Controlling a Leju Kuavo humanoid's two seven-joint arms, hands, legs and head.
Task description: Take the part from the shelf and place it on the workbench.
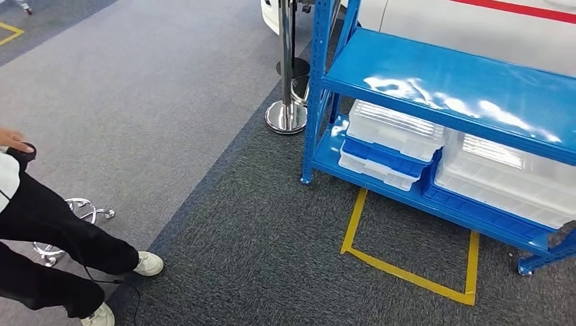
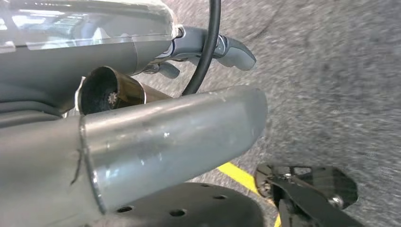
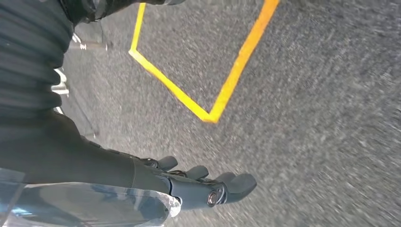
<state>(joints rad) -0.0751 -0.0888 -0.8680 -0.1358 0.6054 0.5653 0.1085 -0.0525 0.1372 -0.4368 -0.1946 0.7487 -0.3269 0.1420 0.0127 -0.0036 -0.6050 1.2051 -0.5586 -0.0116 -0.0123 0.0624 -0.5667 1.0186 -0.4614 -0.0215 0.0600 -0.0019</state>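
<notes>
My right hand [image 3: 208, 187]: hanging over dark grey carpet [image 3: 307, 142], fingers extended, holding nothing. My left hand [image 2: 208, 52]: beside a silver tube, holding nothing I can see; open or closed, cannot tell. Yellow floor tape [image 1: 407, 272]: rectangle before the blue shelf [image 1: 448, 88]. Lower tier: clear lidded bins [image 1: 397, 129] on blue trays; the part itself cannot be made out. Left: a person's legs [image 1: 54, 238]. Beyond: chrome stanchion base [image 1: 286, 115].

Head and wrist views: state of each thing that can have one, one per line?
Blue shelf: upright, top level bare.
Clear bins: stacked on lower level, not yet touched.
Left hand: hanging over carpet, holds nothing.
Right hand: hanging over carpet, fingers loosely extended, holds nothing.
Yellow tape outline: on carpet before the shelf.
Person: seated at left.
</notes>
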